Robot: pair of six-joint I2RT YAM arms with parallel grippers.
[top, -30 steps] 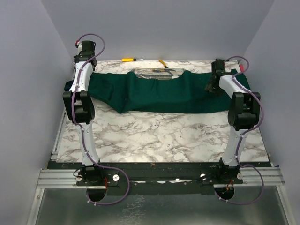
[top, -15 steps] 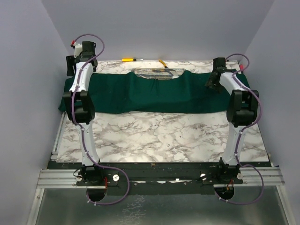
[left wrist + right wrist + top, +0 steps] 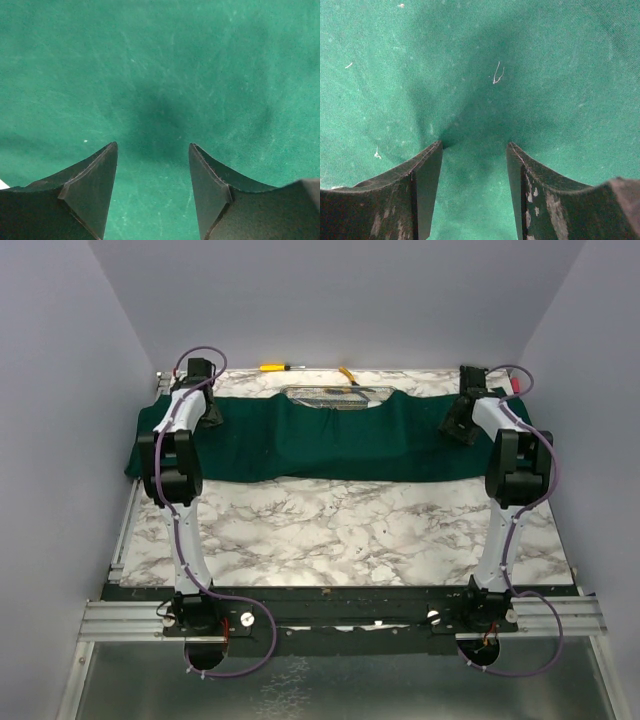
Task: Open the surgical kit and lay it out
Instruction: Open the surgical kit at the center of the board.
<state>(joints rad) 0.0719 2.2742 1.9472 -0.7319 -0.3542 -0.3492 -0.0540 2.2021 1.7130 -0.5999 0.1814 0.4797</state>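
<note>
The surgical kit's dark green cloth wrap (image 3: 330, 445) lies spread in a wide band across the far half of the table. Its wire-mesh steel tray (image 3: 335, 397) peeks out at the cloth's back edge. My left gripper (image 3: 210, 410) hovers over the cloth's left part. In the left wrist view it (image 3: 152, 150) is open, with only flat cloth (image 3: 160, 75) under it. My right gripper (image 3: 460, 426) is over the cloth's right end. It (image 3: 475, 147) stands open with its tips down on the cloth (image 3: 480, 60), which puckers slightly around them.
A yellow-handled screwdriver (image 3: 272, 367) and yellow-handled pliers (image 3: 347, 374) lie at the table's back edge behind the tray. The cloth's left end hangs over the table's left side near the wall. Marble tabletop (image 3: 340, 530) shows in front of the cloth.
My left gripper has opened and let go of the cloth's left end, which now lies spread out to the left. The left arm has moved right, over the cloth. The right gripper shifted slightly.
</note>
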